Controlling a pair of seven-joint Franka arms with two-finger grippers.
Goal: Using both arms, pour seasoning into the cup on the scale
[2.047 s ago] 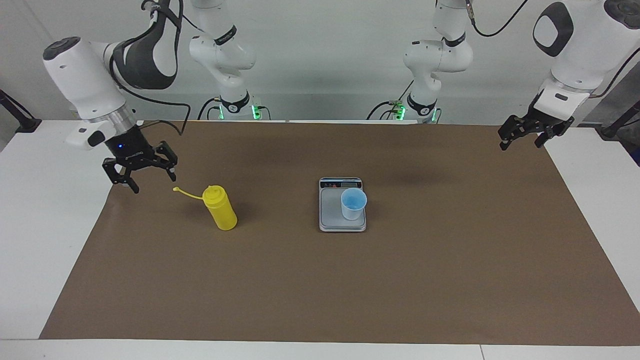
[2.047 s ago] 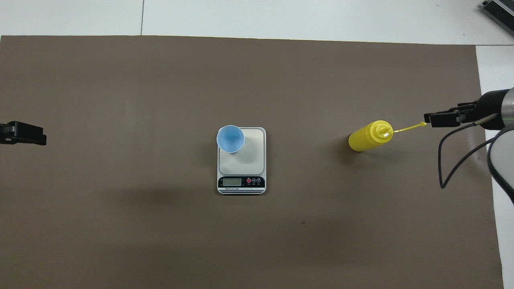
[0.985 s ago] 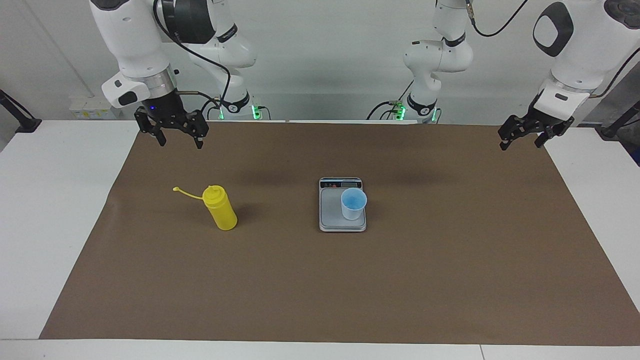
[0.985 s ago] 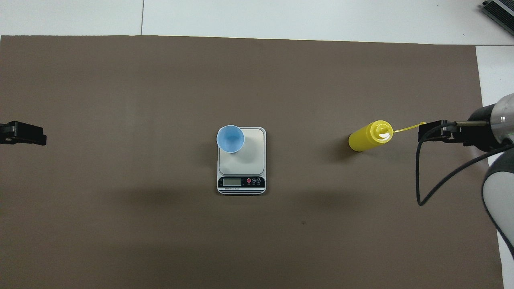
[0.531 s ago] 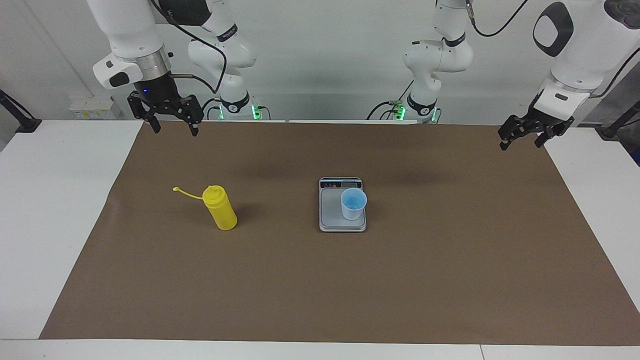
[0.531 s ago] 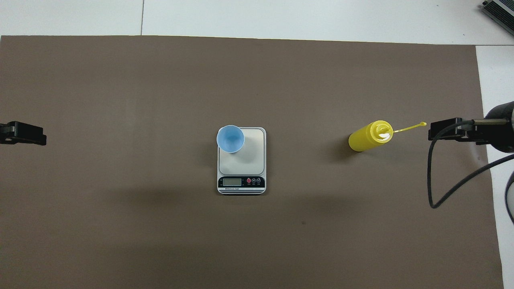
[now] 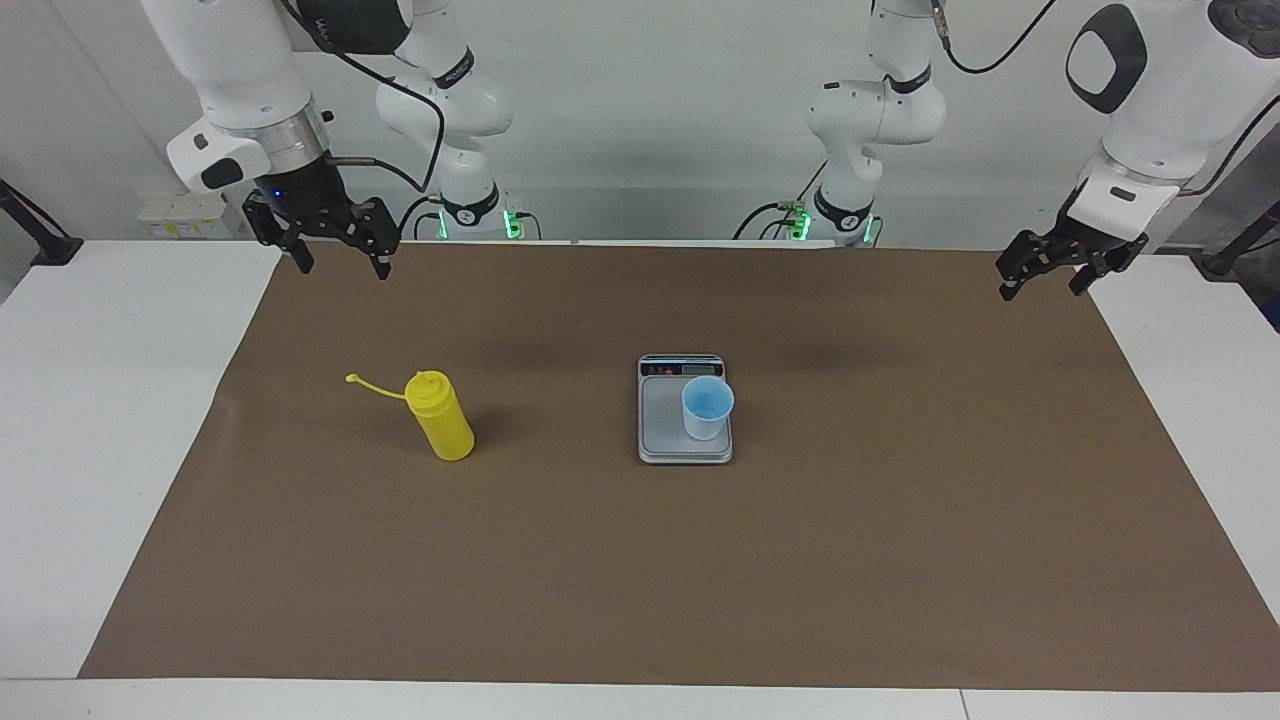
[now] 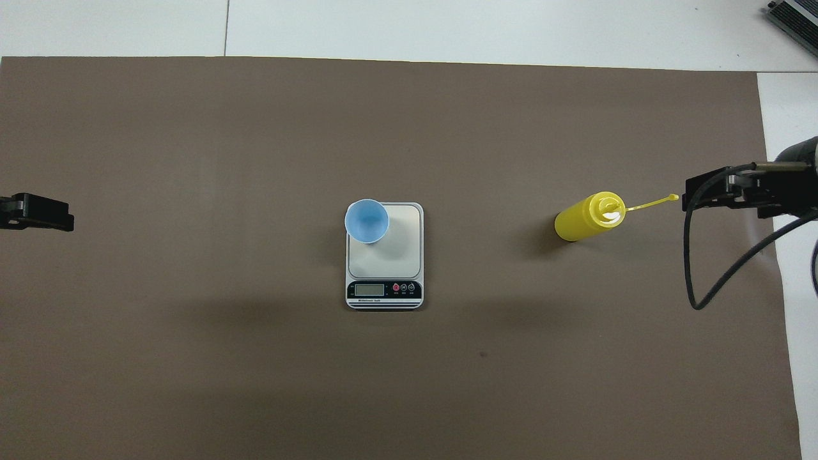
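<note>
The seasoning, a yellow squeeze bottle (image 7: 440,418) (image 8: 583,218), stands upright on the brown mat toward the right arm's end, its cap strap (image 7: 374,385) (image 8: 652,204) sticking out sideways. The light blue cup (image 7: 707,406) (image 8: 367,221) stands on the silver scale (image 7: 662,432) (image 8: 397,250) at the mat's middle, on the corner away from the display. My right gripper (image 7: 342,268) (image 8: 708,194) hangs open and empty, raised over the mat's edge at its own end, apart from the bottle. My left gripper (image 7: 1040,290) (image 8: 38,213) waits open over the mat's edge at its own end.
A brown mat (image 7: 640,580) covers most of the white table (image 7: 90,400). A black cable (image 8: 691,268) loops down from the right arm's wrist. A grey device (image 8: 794,18) lies at the table corner farthest from the robots on the right arm's end.
My right gripper has risen from beside the bottle's cap strap and drawn back toward its base. Bottle, cup, scale and left arm have not moved.
</note>
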